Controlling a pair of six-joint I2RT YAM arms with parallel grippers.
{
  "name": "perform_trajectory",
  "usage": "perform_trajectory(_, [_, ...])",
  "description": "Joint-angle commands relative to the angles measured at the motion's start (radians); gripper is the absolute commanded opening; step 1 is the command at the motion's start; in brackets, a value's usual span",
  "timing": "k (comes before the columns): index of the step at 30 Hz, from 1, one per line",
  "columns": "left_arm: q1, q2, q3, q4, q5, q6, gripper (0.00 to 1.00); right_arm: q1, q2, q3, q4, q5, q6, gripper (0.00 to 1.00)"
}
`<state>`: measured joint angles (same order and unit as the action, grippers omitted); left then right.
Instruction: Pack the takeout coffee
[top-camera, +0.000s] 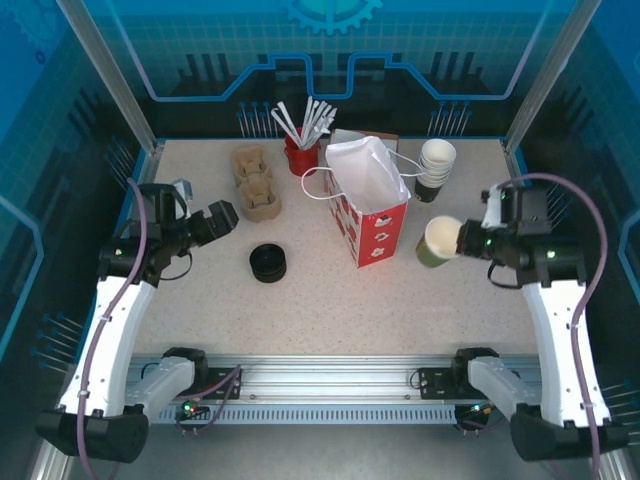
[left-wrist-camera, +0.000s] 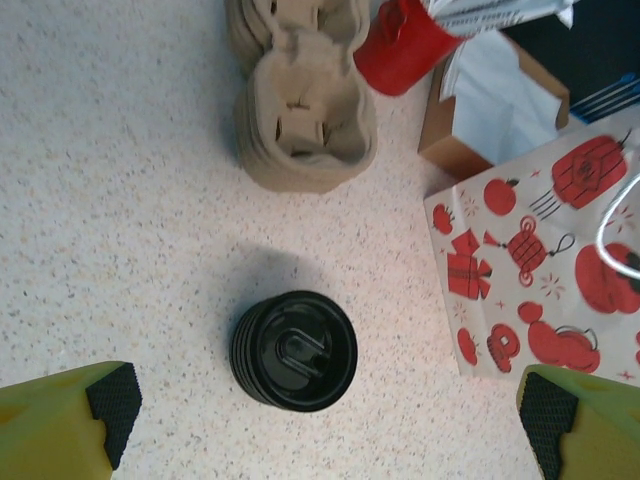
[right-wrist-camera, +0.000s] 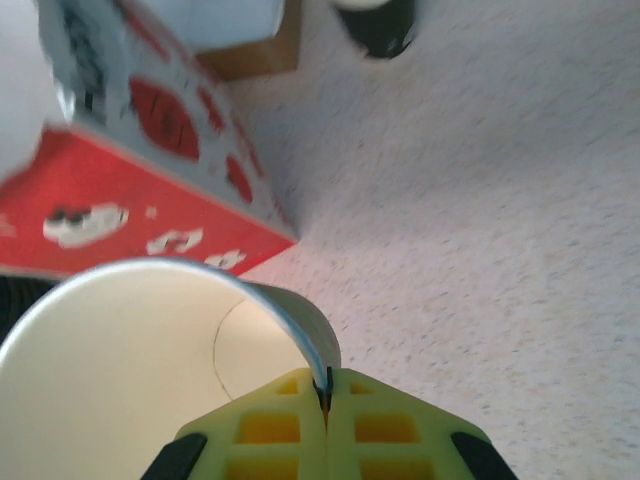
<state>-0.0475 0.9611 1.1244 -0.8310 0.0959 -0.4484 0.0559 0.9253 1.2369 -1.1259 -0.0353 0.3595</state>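
Observation:
The takeout coffee cup (top-camera: 438, 242), olive-sided with a white inside and no lid on it, hangs tilted to the right of the red and white gift bag (top-camera: 368, 200). My right gripper (top-camera: 465, 240) is shut on its rim. In the right wrist view the cup (right-wrist-camera: 130, 370) fills the lower left, its wall pinched in the gripper (right-wrist-camera: 325, 395), with the bag (right-wrist-camera: 140, 170) behind it. My left gripper (top-camera: 222, 218) stands wide open and holds nothing. In the left wrist view that gripper (left-wrist-camera: 330, 405) hovers over a stack of black lids (left-wrist-camera: 295, 350), the bag (left-wrist-camera: 540, 270) at right.
The lid stack (top-camera: 268, 263) lies left of the bag. Pulp cup carriers (top-camera: 257, 183) (left-wrist-camera: 305, 125) sit at the back left. Beside them is a red holder of stirrers (top-camera: 302, 155). A stack of lidless cups (top-camera: 436, 168) stands at the back right. A brown napkin box (left-wrist-camera: 490, 110) is behind the bag.

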Motion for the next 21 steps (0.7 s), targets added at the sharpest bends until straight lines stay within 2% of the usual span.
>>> perform_trajectory(1, [-0.015,-0.007,-0.047,0.027,0.038,-0.028,0.98,0.122,-0.089,-0.135,0.128,-0.009,0.082,0.0])
perform_trajectory(6, [-0.023,-0.004,-0.114,0.057,0.043,-0.045,0.98,0.392,-0.146,-0.31,0.229,0.153,0.232,0.0])
perform_trajectory(11, [-0.026,0.007,-0.159,0.083,0.038,-0.055,0.98,0.626,-0.09,-0.352,0.311,0.309,0.329,0.0])
perform_trajectory(15, [-0.026,0.035,-0.176,0.098,0.037,-0.065,0.98,0.737,-0.003,-0.382,0.401,0.349,0.369,0.0])
perform_trajectory(21, [-0.027,0.072,-0.189,0.114,0.041,-0.075,0.97,0.83,0.15,-0.367,0.508,0.361,0.401,0.0])
